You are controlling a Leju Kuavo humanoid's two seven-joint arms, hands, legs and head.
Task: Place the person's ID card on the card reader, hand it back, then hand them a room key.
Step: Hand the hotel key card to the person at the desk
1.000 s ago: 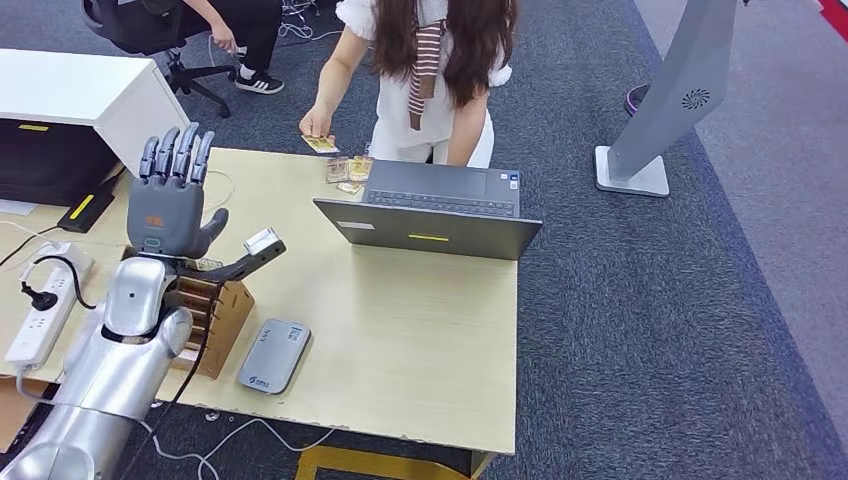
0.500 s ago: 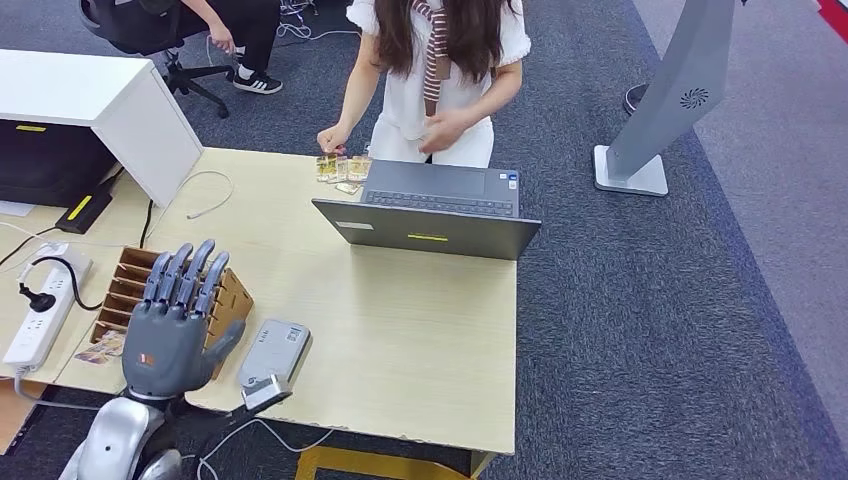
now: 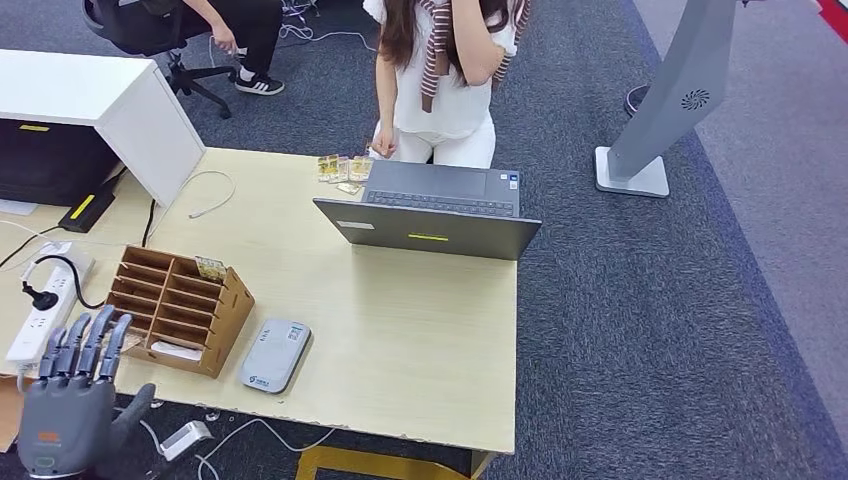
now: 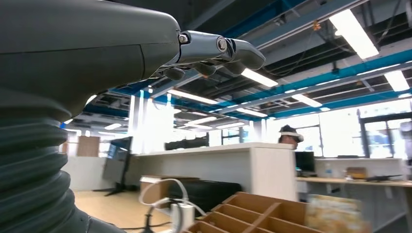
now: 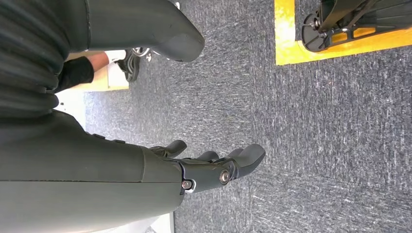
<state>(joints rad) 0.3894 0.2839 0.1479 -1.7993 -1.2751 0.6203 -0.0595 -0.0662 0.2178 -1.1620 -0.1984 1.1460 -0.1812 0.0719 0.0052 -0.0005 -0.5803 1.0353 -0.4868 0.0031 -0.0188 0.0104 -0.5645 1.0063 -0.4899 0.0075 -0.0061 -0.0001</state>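
Wooden desk [image 3: 420, 330] on grey carpet [image 3: 640, 330]

Bright even light; ceiling tubes glare; near foreground blurred.

Left hand [image 4: 214, 51] holds nothing, fingers [image 4: 240, 53] loosely extended. Beyond them we see a cardboard slot organizer [image 4: 252, 213], a white power strip [image 4: 182, 213], and a white counter [image 4: 218, 162].
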